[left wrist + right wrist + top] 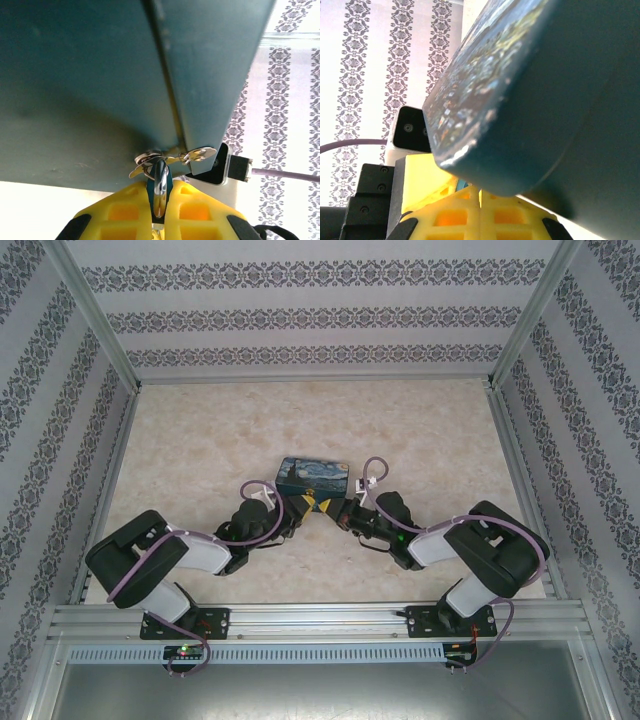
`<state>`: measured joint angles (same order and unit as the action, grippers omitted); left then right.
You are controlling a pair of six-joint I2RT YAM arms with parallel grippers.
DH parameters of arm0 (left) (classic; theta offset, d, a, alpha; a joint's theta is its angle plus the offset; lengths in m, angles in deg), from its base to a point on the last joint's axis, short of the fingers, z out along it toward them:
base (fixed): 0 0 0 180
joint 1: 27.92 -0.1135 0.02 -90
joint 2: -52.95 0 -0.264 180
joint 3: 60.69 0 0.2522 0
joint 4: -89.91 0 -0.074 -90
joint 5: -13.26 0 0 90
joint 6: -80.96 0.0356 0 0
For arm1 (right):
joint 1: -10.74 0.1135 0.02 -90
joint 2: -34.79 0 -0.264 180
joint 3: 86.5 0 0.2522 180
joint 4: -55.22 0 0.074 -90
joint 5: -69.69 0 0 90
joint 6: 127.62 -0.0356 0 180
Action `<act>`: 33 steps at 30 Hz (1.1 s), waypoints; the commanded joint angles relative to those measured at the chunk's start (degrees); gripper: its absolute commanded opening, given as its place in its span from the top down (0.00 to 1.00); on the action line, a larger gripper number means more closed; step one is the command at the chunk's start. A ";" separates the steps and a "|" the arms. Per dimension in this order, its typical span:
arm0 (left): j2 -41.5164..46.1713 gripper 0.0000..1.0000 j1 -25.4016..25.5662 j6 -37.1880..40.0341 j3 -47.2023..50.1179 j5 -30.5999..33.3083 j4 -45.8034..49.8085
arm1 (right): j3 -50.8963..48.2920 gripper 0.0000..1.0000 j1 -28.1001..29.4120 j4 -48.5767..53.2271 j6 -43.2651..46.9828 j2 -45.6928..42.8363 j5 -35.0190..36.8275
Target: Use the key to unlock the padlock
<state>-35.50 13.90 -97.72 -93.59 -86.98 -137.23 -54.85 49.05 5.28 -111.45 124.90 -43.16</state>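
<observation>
Pinching the padlock with the left gripper at the painted case's clasp, mid-worktop; pressing the right gripper nearly closed by the case's corner.

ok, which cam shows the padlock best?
Left wrist. The padlock is close up, pinched in the left gripper, its shiny shackle at the latch on the case. Top external: that spot at the case's near edge is too small to tell. Right wrist: the case's bulk is in the way.
</observation>
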 commanded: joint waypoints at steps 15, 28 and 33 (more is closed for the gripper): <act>-0.50 1.00 0.58 -6.02 -4.30 -7.65 -9.02 | 8.20 1.00 -3.30 -15.66 -5.28 8.75 -10.63; -0.55 1.00 0.72 -5.87 -3.52 -9.30 -8.92 | 9.26 1.00 -9.40 -15.59 -4.71 12.14 -17.70; 0.04 1.00 0.72 -5.37 -3.63 -10.33 -7.70 | 10.79 1.00 -11.37 -15.24 -3.74 14.23 -21.02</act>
<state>-37.07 11.98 -103.43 -95.49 -85.73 -141.32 -47.29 38.64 -7.12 -116.97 137.42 -64.41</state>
